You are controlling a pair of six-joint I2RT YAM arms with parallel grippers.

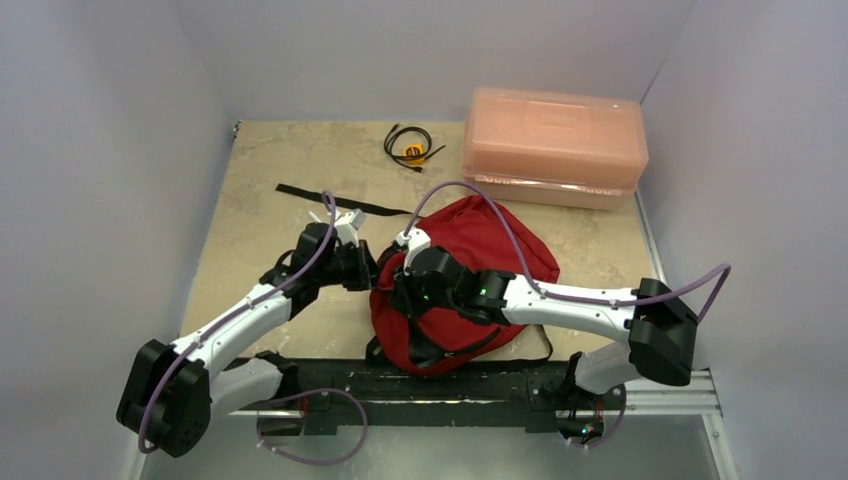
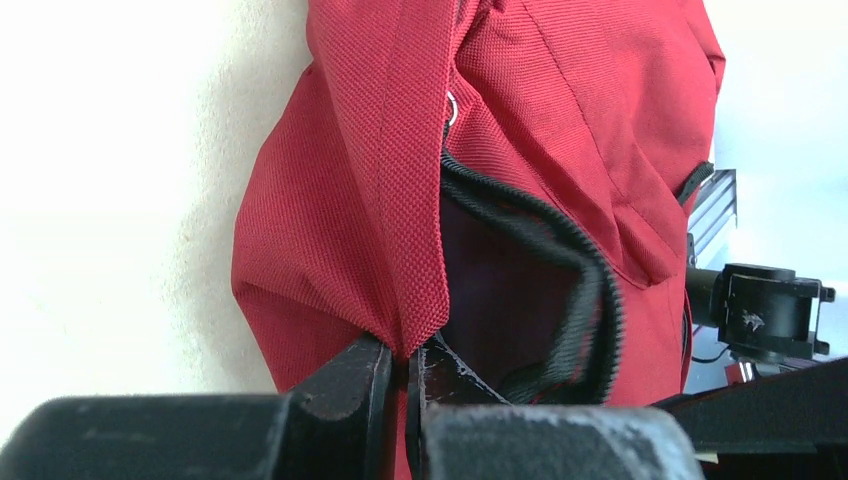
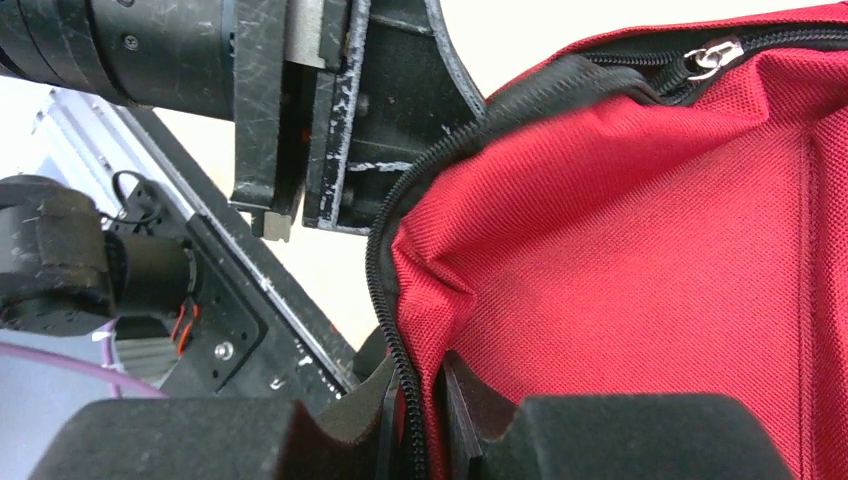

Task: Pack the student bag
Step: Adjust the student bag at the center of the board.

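The dark red student bag (image 1: 480, 255) lies on the table's near middle, between my two arms. My left gripper (image 1: 372, 272) is shut on the bag's left edge; in the left wrist view (image 2: 405, 365) its jaws pinch a fold of red fabric (image 2: 350, 200) beside the black zipper opening (image 2: 590, 290). My right gripper (image 1: 402, 290) is closing on the bag's zipper edge; in the right wrist view (image 3: 420, 410) the jaws are around the black zipper teeth and red fabric (image 3: 640, 260). A silver zipper pull (image 3: 708, 58) sits at the upper right. The bag's inside is mostly hidden.
A pink translucent plastic box (image 1: 555, 145) stands at the back right. A coiled black cable (image 1: 410, 145) with an orange tag lies at the back middle. A black strap (image 1: 330, 200) lies left of the bag. Walls close in both sides.
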